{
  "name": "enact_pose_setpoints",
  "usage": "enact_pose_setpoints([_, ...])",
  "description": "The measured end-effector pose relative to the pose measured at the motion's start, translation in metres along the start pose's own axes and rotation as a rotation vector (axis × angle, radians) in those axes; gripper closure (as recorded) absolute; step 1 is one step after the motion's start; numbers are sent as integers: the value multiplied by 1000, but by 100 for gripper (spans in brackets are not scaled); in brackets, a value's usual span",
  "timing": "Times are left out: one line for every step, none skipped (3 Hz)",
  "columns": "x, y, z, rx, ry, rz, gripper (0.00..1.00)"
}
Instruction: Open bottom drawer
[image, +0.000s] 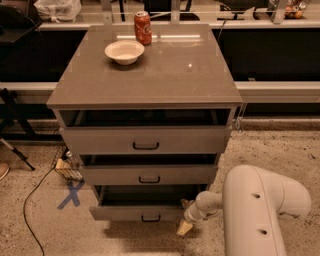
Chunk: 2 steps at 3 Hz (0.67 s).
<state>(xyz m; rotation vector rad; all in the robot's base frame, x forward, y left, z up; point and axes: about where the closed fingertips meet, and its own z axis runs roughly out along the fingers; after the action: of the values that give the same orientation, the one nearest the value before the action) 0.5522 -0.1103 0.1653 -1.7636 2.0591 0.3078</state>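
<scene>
The bottom drawer (135, 212) is the lowest of the grey cabinet's three. Its shallow grey front with a small black bar handle (150, 218) stands pulled out a little, with a dark gap above it. My gripper (185, 220) is low at the right end of that drawer front, right against its corner, at the end of the white arm (260, 210). The middle drawer (149, 175) and the top drawer (145, 141) also stand slightly out.
A white bowl (124, 51) and a red can (143, 21) stand on the cabinet top (165, 75). A blue X mark (71, 194), a cable (35, 200) and a small box (66, 169) lie on the floor at the left. A dark counter runs behind.
</scene>
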Motion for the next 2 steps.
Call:
enact_pose_setpoints([3,7,4,-27,20,0,42])
enact_pose_setpoints([2,8,1,-32,21,0,65])
